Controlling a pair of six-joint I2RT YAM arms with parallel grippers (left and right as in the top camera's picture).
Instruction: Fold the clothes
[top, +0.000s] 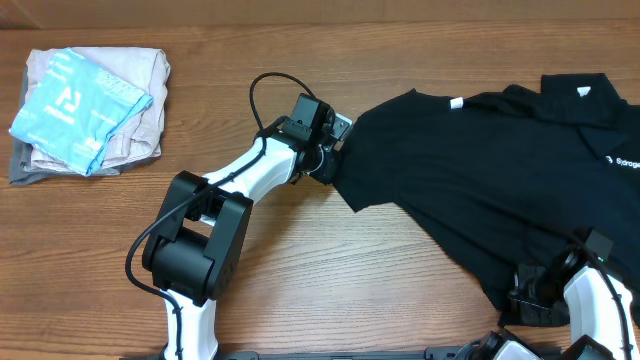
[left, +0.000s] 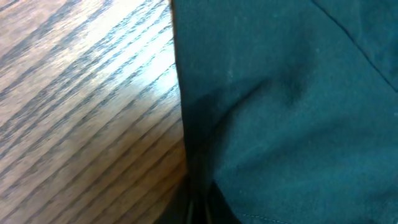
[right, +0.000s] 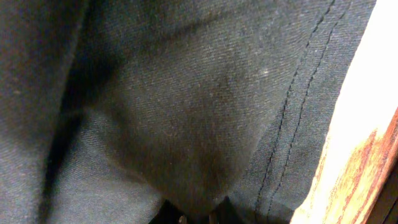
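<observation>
A black garment (top: 480, 180) lies spread over the right half of the table, with small white labels near its far edge and white print at the right. My left gripper (top: 333, 160) sits at the garment's left edge. In the left wrist view the dark cloth (left: 286, 112) runs down into that gripper (left: 198, 213), which is shut on the edge. My right gripper (top: 522, 298) is at the garment's near hem. There a bunch of the black fabric (right: 186, 112) is pinched in the right gripper (right: 202, 214), beside the stitched hem (right: 292, 124).
A folded stack of light blue, beige and grey clothes (top: 90, 110) rests at the far left corner. Bare wooden table (top: 400, 290) lies between the two arms. A black cable (top: 262, 95) loops above the left arm.
</observation>
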